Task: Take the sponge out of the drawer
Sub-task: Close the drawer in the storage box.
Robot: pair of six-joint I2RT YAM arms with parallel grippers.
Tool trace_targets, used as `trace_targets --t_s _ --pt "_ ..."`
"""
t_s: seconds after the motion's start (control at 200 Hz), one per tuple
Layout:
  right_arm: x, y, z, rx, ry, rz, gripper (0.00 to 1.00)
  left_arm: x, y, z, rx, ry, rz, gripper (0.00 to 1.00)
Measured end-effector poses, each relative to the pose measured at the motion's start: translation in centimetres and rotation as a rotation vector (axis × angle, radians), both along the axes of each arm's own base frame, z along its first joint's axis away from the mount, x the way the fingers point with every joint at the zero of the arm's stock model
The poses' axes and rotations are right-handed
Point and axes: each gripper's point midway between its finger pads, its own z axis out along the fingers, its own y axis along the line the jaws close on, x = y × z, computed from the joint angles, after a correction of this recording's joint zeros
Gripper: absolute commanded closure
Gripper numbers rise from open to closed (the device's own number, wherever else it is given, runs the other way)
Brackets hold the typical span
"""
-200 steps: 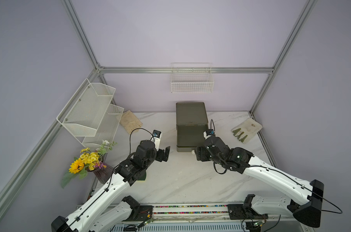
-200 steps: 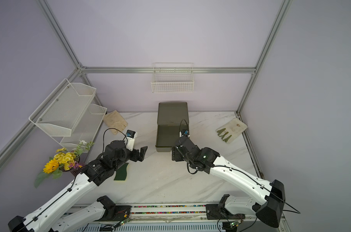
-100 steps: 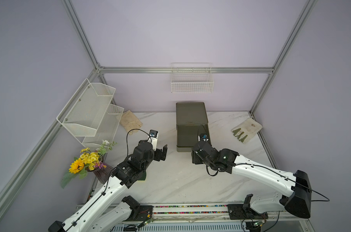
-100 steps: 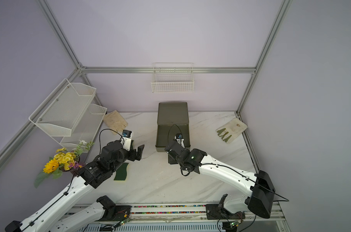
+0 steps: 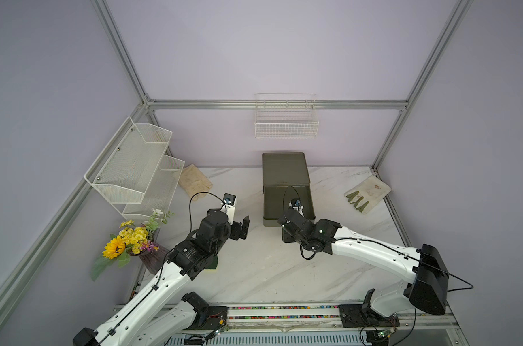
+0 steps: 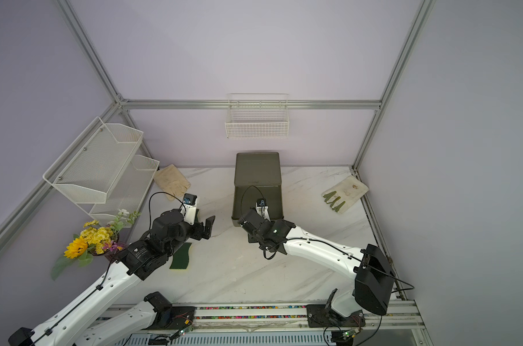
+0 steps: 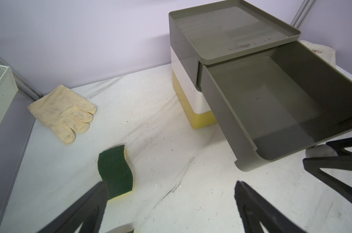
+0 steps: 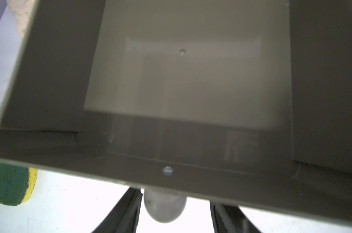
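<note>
Two sponges point(image 7: 115, 173) lay out, near the empty drawer point(image 7: 271, 113).
Left claw point(image 7: 171, 184) hung wide near them; right claw point(image 8: 174, 198) straddled the knob point(image 8: 165, 209), jaws apart: an off-centre close might have slipped.

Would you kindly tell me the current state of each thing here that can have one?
Drawer: pulled out, empty.
Sponges: out on the table, green side up.
Left tool: open, holding nothing.
Right tool: open, jaws either side of the knob.
Wall basket: empty.
</note>
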Motion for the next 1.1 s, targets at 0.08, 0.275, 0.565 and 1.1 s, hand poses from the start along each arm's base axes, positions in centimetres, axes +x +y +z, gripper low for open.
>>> trace_targets --t_s 0.08,0.275,0.565,1.1 --pt "0.2 0.2 0.0 0.0 -0.001 0.0 0.47 0.0 0.0 0.0 0.001 0.0 0.001 0.0" --pt "0.5 0.3 0.0 -0.016 -0.013 -0.01 0.55 0.0 0.0 -0.1 0.004 0.002 0.001 0.0" --pt "0.8 0.0 -0.2 -0.064 -0.018 -0.012 0.75 0.1 0.0 -0.3 0.012 0.006 -0.001 0.0" --pt "3.5 0.3 1.3 -0.074 -0.059 -0.014 0.87 0.1 -0.1 -0.3 0.013 0.008 -0.001 0.0"
